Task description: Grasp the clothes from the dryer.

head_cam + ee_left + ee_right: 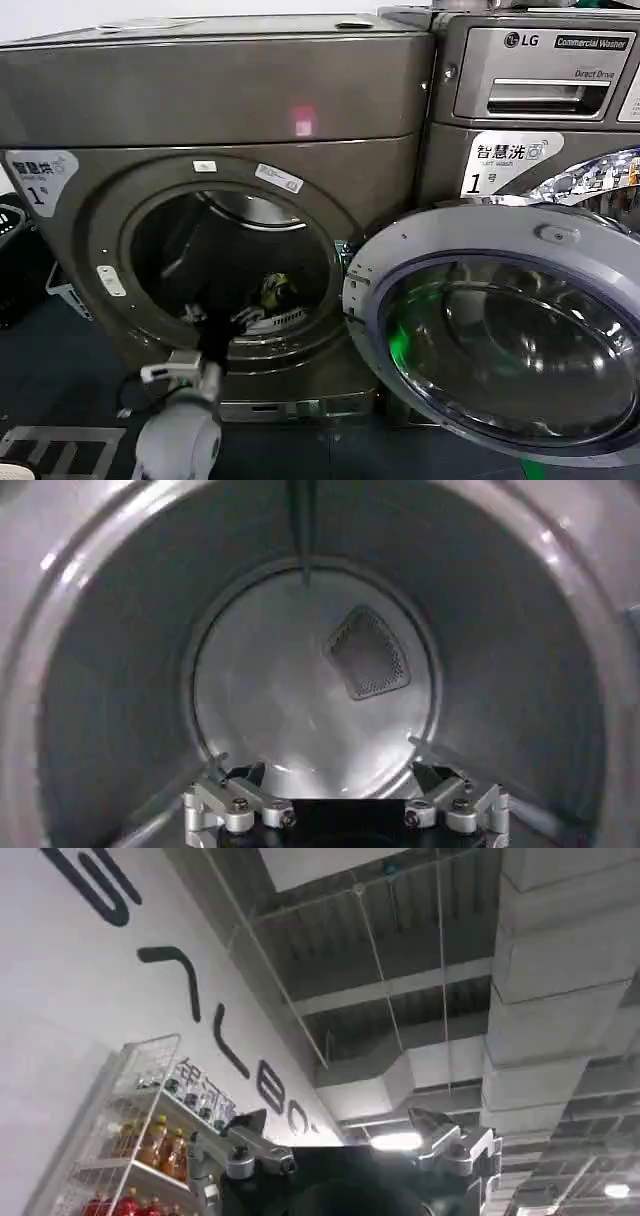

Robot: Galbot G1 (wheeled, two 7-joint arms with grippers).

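The dryer point(200, 100) is the bronze-grey machine on the left, and its round porthole is open. Low in the dark drum lies the clothes point(276, 290), a small yellow-green bundle. My left arm point(190, 400) reaches up from below through the lower rim of the porthole, left of the clothes. In the left wrist view my left gripper point(315, 754) is open and empty, facing the drum's shiny back wall point(280, 690) and its mesh vent point(368, 652). My right gripper point(338, 1118) is open and empty, pointing up at the ceiling, away from the dryer.
The dryer's glass door point(500, 330) hangs swung out to the right, in front of the LG machine point(540, 90). A black basket point(12, 250) stands at the far left. A wire shelf with bottles point(140, 1138) shows beside the right gripper.
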